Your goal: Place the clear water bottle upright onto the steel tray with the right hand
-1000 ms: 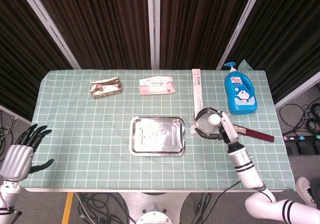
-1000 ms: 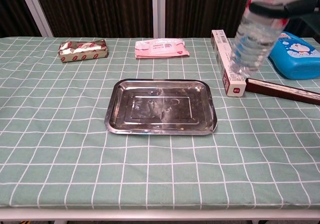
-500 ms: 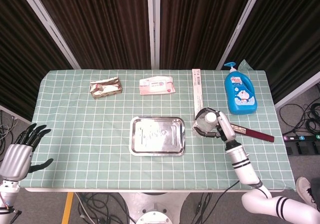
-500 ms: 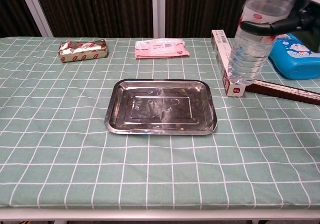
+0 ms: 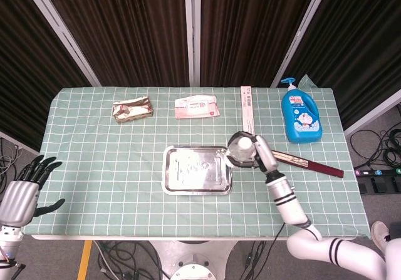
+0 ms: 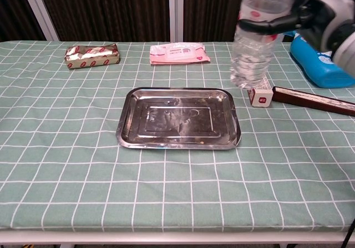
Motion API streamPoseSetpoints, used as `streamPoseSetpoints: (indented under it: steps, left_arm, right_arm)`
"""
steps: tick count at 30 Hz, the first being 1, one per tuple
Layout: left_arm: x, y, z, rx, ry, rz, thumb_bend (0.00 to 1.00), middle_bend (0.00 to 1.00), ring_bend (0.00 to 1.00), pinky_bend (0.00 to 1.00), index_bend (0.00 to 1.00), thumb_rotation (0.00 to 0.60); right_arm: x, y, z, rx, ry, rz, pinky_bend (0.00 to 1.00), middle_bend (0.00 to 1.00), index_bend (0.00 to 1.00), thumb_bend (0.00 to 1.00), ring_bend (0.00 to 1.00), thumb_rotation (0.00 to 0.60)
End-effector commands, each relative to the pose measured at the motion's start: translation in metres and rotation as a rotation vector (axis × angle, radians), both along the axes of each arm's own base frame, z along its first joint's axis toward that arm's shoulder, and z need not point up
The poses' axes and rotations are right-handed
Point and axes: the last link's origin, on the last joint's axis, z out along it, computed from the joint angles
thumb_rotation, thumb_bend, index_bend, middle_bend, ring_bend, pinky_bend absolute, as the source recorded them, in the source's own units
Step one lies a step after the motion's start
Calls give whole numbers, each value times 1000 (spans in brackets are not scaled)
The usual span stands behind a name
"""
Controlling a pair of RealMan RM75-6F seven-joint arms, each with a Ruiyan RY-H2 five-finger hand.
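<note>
Right hand [image 6: 321, 20] around upright water bottle [image 6: 256, 37]

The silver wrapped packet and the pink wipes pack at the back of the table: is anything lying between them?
No. In the head view only bare checked tablecloth lies between the silver packet and the pink wipes pack; the chest view agrees.

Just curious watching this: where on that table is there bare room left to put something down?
The front strip of cloth below the steel tray is bare, as is the left side below the foil packet. The right is crowded: long box, dark bar, blue bottle.
</note>
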Motion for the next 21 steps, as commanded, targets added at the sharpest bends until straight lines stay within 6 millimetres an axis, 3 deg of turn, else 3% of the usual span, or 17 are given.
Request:
streamPoseSetpoints:
  steps: [1, 8, 10, 15, 18, 21]
  left_arm:
    - [-1, -1, -4, -11, 1, 1, 136, 229, 98, 186, 242, 600]
    - [-1, 0, -3, -5, 5, 6, 136, 230, 98, 186, 242, 600]
    - [-1, 1, -2, -1, 3, 4, 136, 229, 98, 186, 242, 600]
    - [-1, 2, -4, -10, -4, 3, 136, 229, 98, 186, 242, 600]
    - [1, 2, -7, -21, -3, -6, 136, 229, 98, 186, 242, 600]
    - [2, 1, -6, -15, -1, -12, 136, 229, 98, 186, 242, 600]
  right_arm:
    - [-26, 8, 15, -7, 0, -53, 459, 551, 632, 290, 374, 600]
    - [12, 5, -30, 91, -19, 1, 459, 551, 632, 299, 374, 600]
    - [10, 6, -26, 65, -9, 1, 459, 551, 632, 297, 374, 600]
    - [-21, 1, 10, -25, 7, -62, 459, 551, 632, 296, 374, 600]
    - [-25, 6, 8, -3, 13, -65, 459, 551, 632, 296, 374, 600]
    - [-16, 6, -7, 38, 7, -49, 459, 551, 632, 296, 374, 600]
